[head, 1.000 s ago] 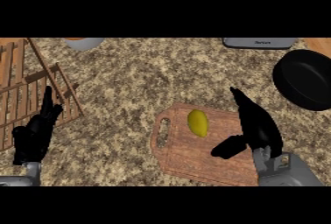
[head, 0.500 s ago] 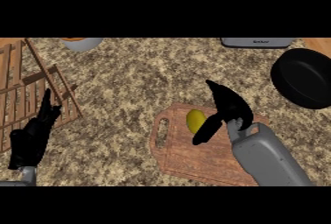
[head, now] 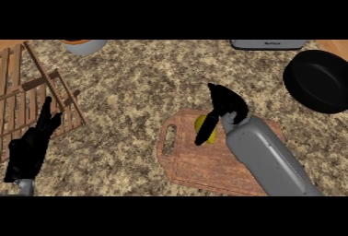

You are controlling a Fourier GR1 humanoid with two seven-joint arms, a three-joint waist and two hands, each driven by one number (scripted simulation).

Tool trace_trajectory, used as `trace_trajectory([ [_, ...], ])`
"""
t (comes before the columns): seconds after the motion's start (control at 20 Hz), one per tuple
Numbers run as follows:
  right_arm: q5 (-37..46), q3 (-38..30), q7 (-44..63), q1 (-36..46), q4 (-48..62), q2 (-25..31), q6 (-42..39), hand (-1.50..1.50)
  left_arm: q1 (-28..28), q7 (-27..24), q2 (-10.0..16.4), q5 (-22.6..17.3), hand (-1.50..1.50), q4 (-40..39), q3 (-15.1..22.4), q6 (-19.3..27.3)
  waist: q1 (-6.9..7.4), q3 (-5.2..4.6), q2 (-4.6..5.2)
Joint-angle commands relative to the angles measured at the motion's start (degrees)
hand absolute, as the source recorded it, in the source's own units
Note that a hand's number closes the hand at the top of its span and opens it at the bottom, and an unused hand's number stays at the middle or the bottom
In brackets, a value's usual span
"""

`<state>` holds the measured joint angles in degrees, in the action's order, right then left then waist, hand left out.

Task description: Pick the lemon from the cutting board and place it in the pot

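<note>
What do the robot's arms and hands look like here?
The right hand and left hand are black, with slim tapering fingers. The right forearm is a smooth, rounded grey shell; only a grey sliver of the left forearm shows. No cables or markings visible.

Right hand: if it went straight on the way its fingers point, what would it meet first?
Probably nothing close. The right hand points up-left, beyond the lemon under it, across bare countertop toward the view's top edge. Depth is unclear; if angled down, it meets the countertop.
</note>
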<state>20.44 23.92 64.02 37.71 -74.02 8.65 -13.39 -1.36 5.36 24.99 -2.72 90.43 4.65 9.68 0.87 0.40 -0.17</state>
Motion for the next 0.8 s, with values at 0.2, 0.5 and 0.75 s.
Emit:
trace_trajectory([
  [0.2, 1.5, 0.9, 9.3, 2.8, 7.4, -5.5, -1.9, -1.5, 0.1, 0.1, -0.9, 0.0, 0.0, -4.8, -3.0, 0.4, -0.39, -0.48, 0.28],
  [0.5, 4.7, 0.5, 2.9, 2.2, 13.9, -5.5, 0.1, -1.5, 0.9, 3.3, 0.2, -0.3, 0.0, -2.7, -4.8, -0.9, -0.53, -0.43, 0.35],
  [0.75, 5.5, 0.0, 2.0, 0.1, 14.2, -4.8, -1.0, -1.5, -3.1, -0.5, -1.9, 1.7, 0.0, -3.3, -3.7, -0.1, -1.01, -0.45, 0.22],
])
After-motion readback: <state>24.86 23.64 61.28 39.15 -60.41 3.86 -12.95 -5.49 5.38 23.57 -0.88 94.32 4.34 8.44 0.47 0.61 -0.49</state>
